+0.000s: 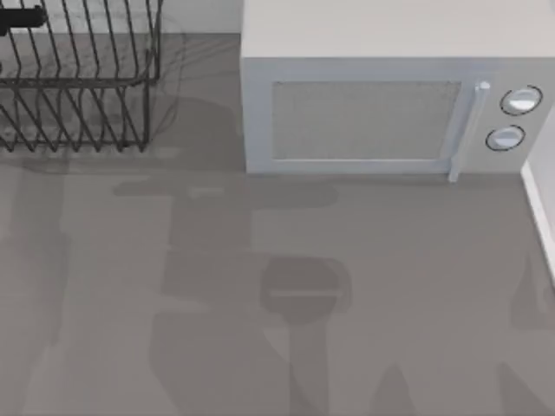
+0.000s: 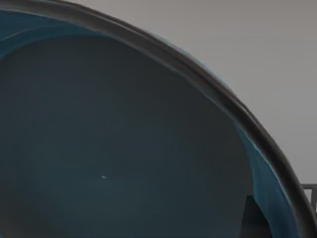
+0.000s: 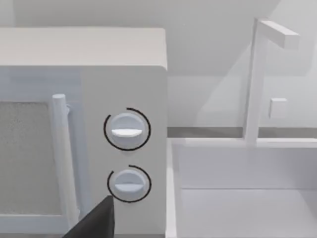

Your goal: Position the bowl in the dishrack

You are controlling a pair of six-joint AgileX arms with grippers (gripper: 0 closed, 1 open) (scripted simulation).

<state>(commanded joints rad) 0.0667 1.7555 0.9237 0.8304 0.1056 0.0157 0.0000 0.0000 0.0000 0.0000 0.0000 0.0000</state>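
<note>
- Blue-glazed and deep, the bowl (image 2: pixel 124 148) sits right up against the left wrist camera, its greyish-blue inside turned toward the lens and its thin rim (image 2: pixel 208 82) curving across as a dark band.
- Where the bowl is over the table I cannot place from the top view; a corner of dark bars (image 2: pixel 311 191) beside its rim suggests it is close to the dishrack (image 1: pixel 78 78).
- Whether the left gripper's fingers are clamped on the bowl I cannot tell, though being this close to the wrist it is probably carried by that arm.
- The dishrack stands at the far left of the table, a dark wire frame of upright bars and slanted tines, just left of the white microwave (image 1: pixel 390 104).
- To do the step well: bring the bowl down between 2 tines, tilted to match their slant, and let go only once the wires bear its weight.
- The right arm is parked at the right, its camera facing the microwave's 2 dials (image 3: pixel 127 130); 1 dark fingertip (image 3: pixel 99 220) shows, so I cannot tell its opening.
</note>
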